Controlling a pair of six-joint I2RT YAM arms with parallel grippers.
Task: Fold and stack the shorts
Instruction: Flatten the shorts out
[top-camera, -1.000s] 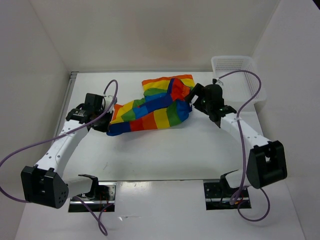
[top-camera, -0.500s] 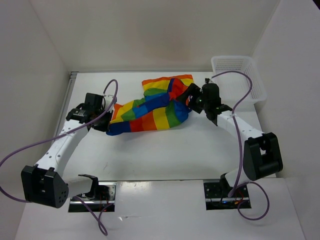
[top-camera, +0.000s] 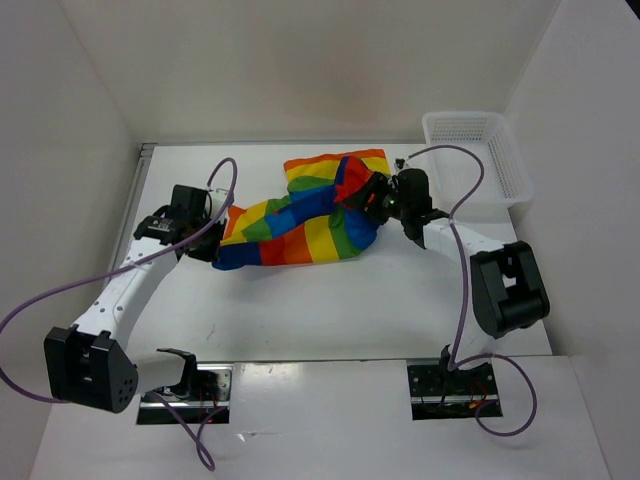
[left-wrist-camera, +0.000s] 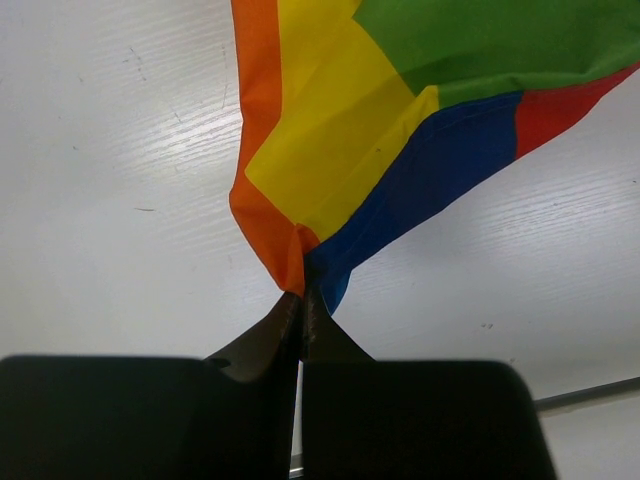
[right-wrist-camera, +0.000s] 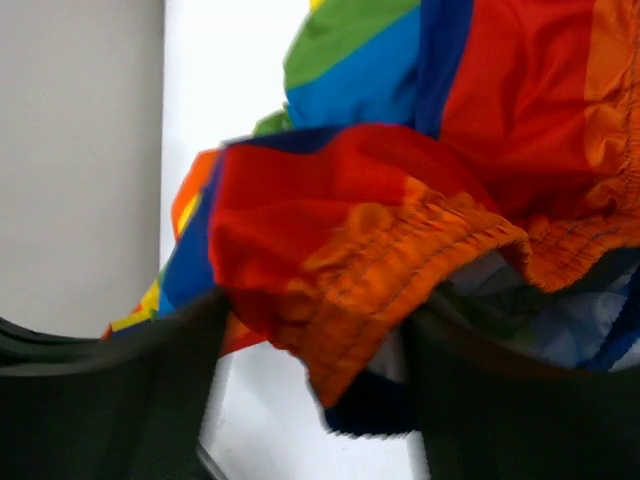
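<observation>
Right arm (top-camera: 440, 235) moved in, jaws narrowing round the soft rainbow-striped cloth shorts (top-camera: 300, 225), left jaws shut on a corner (left-wrist-camera: 300, 265); seemingly the grasp step, so next close fully and lift.

Seen from overhead, the right gripper (top-camera: 372, 196) had its fingertips buried in the folds of the shorts (top-camera: 300, 225), and the left gripper (top-camera: 219, 243) was pinching a corner of them. In the left wrist view the shorts ran off the top and right edges. In the right wrist view they were mostly sharp, but the fingers were smeared and cut off at the bottom edge.
</observation>
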